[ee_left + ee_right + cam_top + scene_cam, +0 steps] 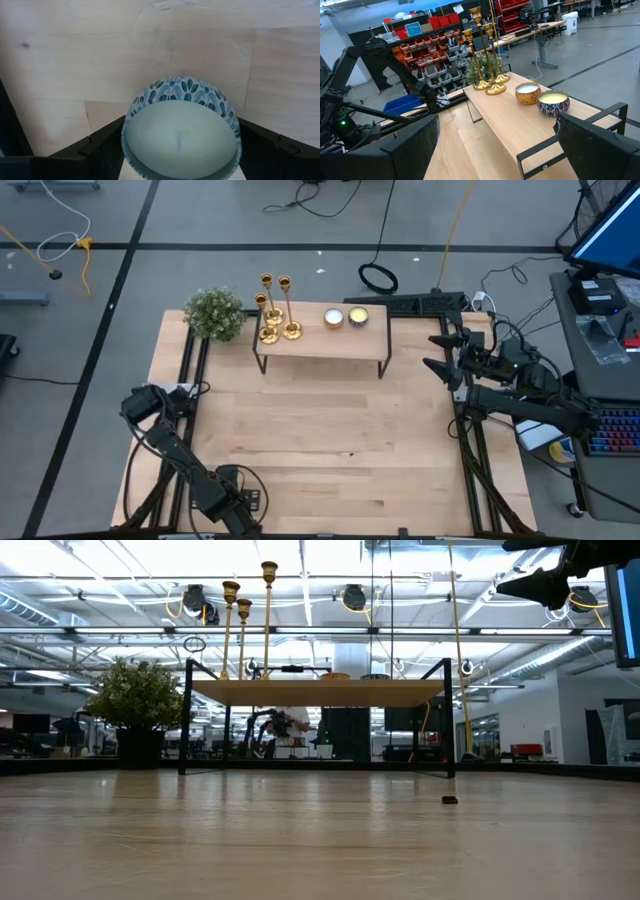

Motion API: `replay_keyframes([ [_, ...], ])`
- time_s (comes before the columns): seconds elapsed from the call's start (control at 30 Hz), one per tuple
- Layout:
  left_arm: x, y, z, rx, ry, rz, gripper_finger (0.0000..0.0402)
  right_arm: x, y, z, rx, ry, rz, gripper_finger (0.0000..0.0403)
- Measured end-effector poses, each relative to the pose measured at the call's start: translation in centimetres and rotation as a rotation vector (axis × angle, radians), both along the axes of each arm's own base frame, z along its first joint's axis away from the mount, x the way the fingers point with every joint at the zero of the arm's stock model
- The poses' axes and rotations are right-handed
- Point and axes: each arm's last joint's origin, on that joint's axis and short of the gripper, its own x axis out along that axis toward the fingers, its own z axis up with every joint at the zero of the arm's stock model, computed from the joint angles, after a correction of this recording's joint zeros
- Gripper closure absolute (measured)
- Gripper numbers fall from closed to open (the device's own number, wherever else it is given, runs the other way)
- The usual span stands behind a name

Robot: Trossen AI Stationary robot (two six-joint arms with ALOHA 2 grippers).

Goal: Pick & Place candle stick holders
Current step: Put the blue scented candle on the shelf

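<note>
Teal-patterned candle fills the left hand; right hand gapes toward candle stick holders.

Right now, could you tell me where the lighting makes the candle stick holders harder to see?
Low view: the candle stick holders stand against bright ceiling lights; the shelf is shaded underneath. High view: even light, faint shadows. Right wrist view: well lit, glints on their bases.
</note>
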Motion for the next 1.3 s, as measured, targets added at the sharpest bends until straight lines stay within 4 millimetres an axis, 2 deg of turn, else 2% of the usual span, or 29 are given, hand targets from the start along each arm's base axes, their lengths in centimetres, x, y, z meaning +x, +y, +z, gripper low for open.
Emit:
replay_keyframes([
  [0.3,0.2,0.2,0.0,-0.001,0.005,0.016,0.0077,0.0,0.0,0.0,0.0,0.0,0.0,0.0023],
  [0.47,0.4,0.3,0.0,-0.006,0.009,0.018,0.0113,0.0,0.0,0.0,0.0,0.0,0.0,0.0023],
  [0.83,0.6,0.4,0.0,-0.003,0.011,0.042,0.0109,0.0,0.0,0.0,0.0,0.0,0.0,0.0023],
  [1.13,1.5,1.5,0.3,-0.009,-0.018,0.003,0.0112,0.0,0.0,0.0,0.0,0.0,0.0,0.0023],
  [1.3,2.6,2.8,1.5,0.023,-0.117,-0.039,0.011,0.0,0.0,0.0,0.0,0.0,0.0,0.0023],
])
